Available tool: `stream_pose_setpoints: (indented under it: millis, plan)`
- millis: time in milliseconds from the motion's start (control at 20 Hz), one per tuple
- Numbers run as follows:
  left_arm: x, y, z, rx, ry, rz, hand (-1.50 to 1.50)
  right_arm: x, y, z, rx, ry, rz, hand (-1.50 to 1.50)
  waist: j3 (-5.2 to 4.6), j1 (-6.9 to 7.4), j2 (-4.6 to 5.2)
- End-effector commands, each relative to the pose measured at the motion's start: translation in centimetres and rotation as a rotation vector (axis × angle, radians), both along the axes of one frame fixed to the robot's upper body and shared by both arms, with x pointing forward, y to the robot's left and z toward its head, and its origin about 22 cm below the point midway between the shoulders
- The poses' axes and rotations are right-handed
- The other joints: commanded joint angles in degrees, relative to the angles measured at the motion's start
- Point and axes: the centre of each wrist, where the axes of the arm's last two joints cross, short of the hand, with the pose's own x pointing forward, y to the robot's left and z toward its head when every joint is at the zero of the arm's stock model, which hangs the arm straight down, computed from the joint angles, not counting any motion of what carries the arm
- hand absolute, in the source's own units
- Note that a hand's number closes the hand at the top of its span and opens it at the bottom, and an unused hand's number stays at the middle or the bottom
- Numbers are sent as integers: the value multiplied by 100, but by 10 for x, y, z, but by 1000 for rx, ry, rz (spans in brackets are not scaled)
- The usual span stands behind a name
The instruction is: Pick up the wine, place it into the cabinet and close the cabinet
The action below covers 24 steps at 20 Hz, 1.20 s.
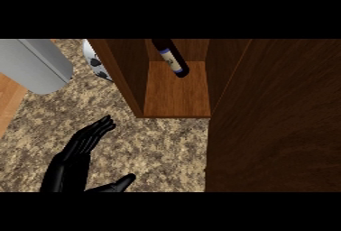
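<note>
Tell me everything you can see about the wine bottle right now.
The wine bottle is dark glass with a pale label banded in blue. It leans inside the open wooden cabinet, toward the back of the shelf, its base resting on the shelf board. Its top runs out of view. Nothing grips it; the one hand in view is down at the counter.

A grey cylinder (36, 65) and black-spotted white object (96, 63) rest on the counter (160, 144).

Bare shelf (177, 97) fronts the wine bottle (170, 57) inside the cabinet (123, 72); its open door (273, 117) walls off the right
</note>
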Motion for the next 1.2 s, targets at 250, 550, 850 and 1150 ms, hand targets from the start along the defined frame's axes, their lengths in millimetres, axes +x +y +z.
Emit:
stream_pose_setpoints:
  millis: [250, 550, 850, 1150]
  plan:
    - [-28, 47, 0, -11, -9, -69, 150, -19, -3, 36, -76, -100, 68, 150, 6, 1, 11]
    - [-25, 74, 6, -7, -6, -50, 150, -9, 16, 22, 24, -38, 151, 150, 6, 52, 29]
    - [-25, 103, 8, -3, -9, -65, 150, -11, 36, 23, 37, -30, 291, 150, 5, 33, 24]
    - [-38, 106, 8, -6, -17, -79, 150, 13, 66, 35, 71, -83, 364, 150, 4, 114, 32]
